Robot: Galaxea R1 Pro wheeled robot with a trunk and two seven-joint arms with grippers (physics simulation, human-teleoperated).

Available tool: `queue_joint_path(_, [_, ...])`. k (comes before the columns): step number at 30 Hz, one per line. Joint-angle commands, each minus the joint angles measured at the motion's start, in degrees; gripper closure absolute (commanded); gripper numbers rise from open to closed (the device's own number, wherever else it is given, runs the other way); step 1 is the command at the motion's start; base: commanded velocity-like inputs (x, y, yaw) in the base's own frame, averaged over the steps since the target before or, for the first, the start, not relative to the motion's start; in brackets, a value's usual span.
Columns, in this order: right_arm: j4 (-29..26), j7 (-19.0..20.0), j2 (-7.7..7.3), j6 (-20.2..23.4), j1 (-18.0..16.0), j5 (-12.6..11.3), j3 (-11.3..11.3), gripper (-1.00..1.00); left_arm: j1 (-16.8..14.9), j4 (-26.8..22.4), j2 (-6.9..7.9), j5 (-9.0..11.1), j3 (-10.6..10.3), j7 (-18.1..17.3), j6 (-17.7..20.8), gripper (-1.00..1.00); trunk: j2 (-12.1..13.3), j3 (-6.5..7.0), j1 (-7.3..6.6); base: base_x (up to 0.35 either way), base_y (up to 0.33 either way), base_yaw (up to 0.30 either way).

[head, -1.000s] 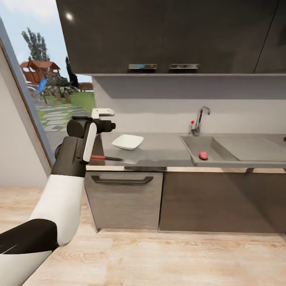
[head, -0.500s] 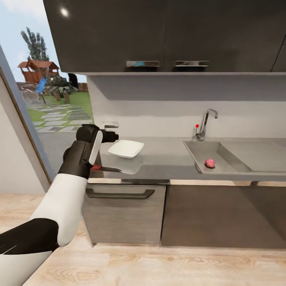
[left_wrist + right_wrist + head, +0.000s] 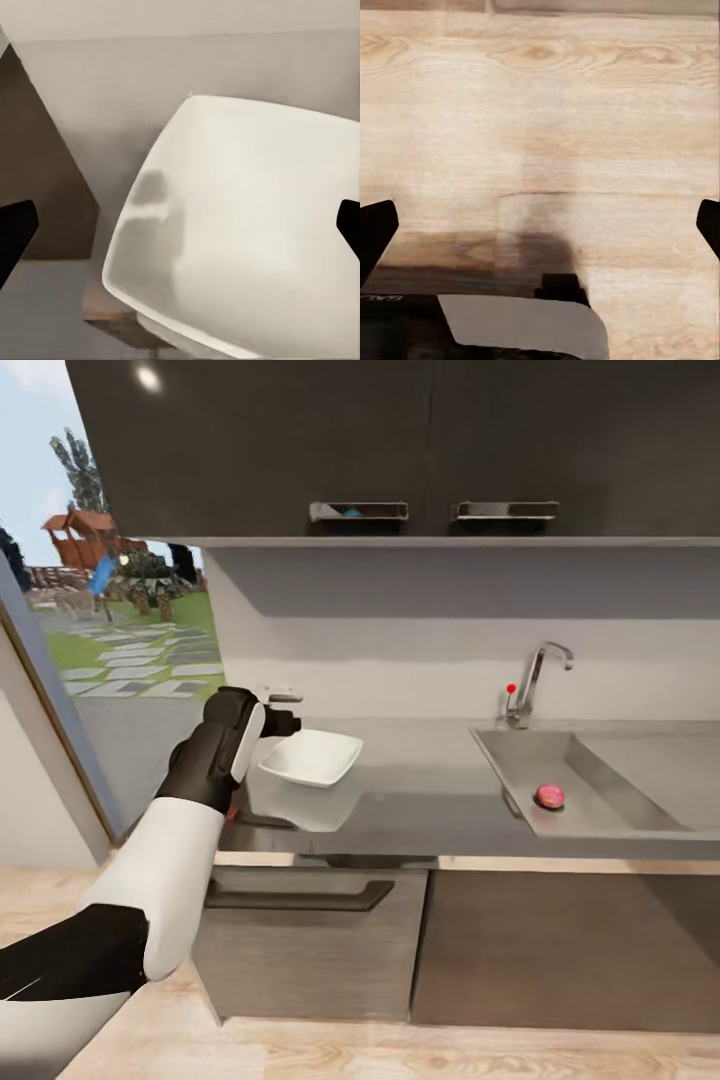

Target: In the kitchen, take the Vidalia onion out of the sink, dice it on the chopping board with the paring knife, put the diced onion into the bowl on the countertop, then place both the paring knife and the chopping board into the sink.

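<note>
Your left gripper (image 3: 283, 705) hangs over the left end of the countertop (image 3: 420, 780), just beside the bowl (image 3: 312, 758). In the left wrist view its two fingertips (image 3: 16, 236) sit far apart at the frame's edges, so the jaws are spread, with nothing between them but the bowl (image 3: 247, 232) beneath. The right gripper (image 3: 540, 225) is spread too, its tips wide apart and pointing at the wooden floor (image 3: 547, 112), holding nothing.

The onion (image 3: 549, 796) is what you need first. It lies in the sink (image 3: 600, 780), a small pink ball on the basin floor near the front left corner, below and forward of the tap (image 3: 535, 680). It is round, so no long axis to line up with.

What matters is which way it lies: well apart from your left gripper, far across the counter toward your right side. The left arm would have to cross the bowl and the whole worktop. The right arm is on the sink's side, so it is probably the better one to raise and bring down into the basin.

The knife and board are mostly hidden behind your left forearm (image 3: 200, 770); only a red trace and the knife's dark blade show at the counter's edge.
</note>
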Motion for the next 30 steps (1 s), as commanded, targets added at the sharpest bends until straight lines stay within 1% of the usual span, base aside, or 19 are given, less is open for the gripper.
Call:
queue_joint_path(1, [2.53, 0.02, -0.3, -0.53, -0.04, -0.06, -0.04, -1.0, -0.02, 0.49, 0.01, 0.04, -0.07, 0.22, 0.19, -1.0, -0.03, -0.05, 0.03, 0.331, 0.041, 0.0])
queue_joint_path(5, [6.48, 0.15, -1.47, -2.78, -0.02, -0.28, -0.04, -1.0, 0.0, 1.38, 0.01, 0.03, -0.07, 0.22, 0.16, -1.0, -0.03, -0.05, 0.03, 0.32, 0.088, 0.0])
queue_joint_path(9, [10.48, 0.38, -2.21, -3.93, -0.03, -0.5, -0.08, -1.0, 0.01, 1.66, 0.04, 0.03, -0.07, 0.22, 0.15, -1.0, -0.03, -0.05, 0.03, 0.25, 0.175, 0.0])
queue_joint_path(10, [13.5, 0.48, -2.38, -4.19, -0.04, -1.16, -0.11, -1.0, 0.01, 1.72, 0.27, -0.03, -0.02, 0.22, 0.15, -1.0, -0.03, -0.05, 0.03, 0.099, 0.103, 0.0])
queue_joint_path(12, [15.09, 0.51, -2.43, -4.28, -0.04, -1.88, -0.09, -1.0, 0.01, 1.78, 0.48, -0.04, 0.0, 0.22, 0.15, -1.0, -0.03, -0.05, 0.03, 0.065, 0.067, 0.0])
queue_joint_path(16, [17.28, 0.59, -2.59, -4.36, 0.0, -3.82, -0.05, -1.0, 0.07, 2.32, 0.68, -0.06, 0.01, 0.22, 0.15, -1.0, -0.03, -0.05, 0.03, 0.023, 0.024, 0.0])
queue_joint_path(18, [17.77, 0.64, -2.63, -4.37, -0.01, -4.37, -0.05, -1.0, 0.11, 2.64, 0.71, -0.06, 0.01, 0.22, 0.15, -1.0, -0.03, -0.05, 0.03, 0.007, 0.007, 0.0])
queue_joint_path(23, [18.91, 0.71, -2.68, -4.38, -0.01, -4.94, -0.04, -1.0, 0.18, 5.24, 0.69, -0.1, -0.05, 0.22, 0.15, -1.0, -0.03, -0.05, 0.03, 0.002, 0.002, 0.0])
queue_joint_path(27, [19.33, 0.76, -2.71, -4.35, -0.01, -5.91, -0.04, -1.0, 0.18, 7.57, 0.47, -0.21, -0.07, 0.23, 0.15, -1.0, -0.03, -0.05, 0.03, 0.0, 0.0, 0.0])
queue_joint_path(30, [19.72, 1.03, -2.68, -4.31, 0.0, -6.24, -0.04, -1.0, 0.19, 8.49, 0.41, -0.23, -0.07, 0.23, 0.15, -1.0, -0.03, -0.05, 0.03, 0.0, 0.0, 0.0])
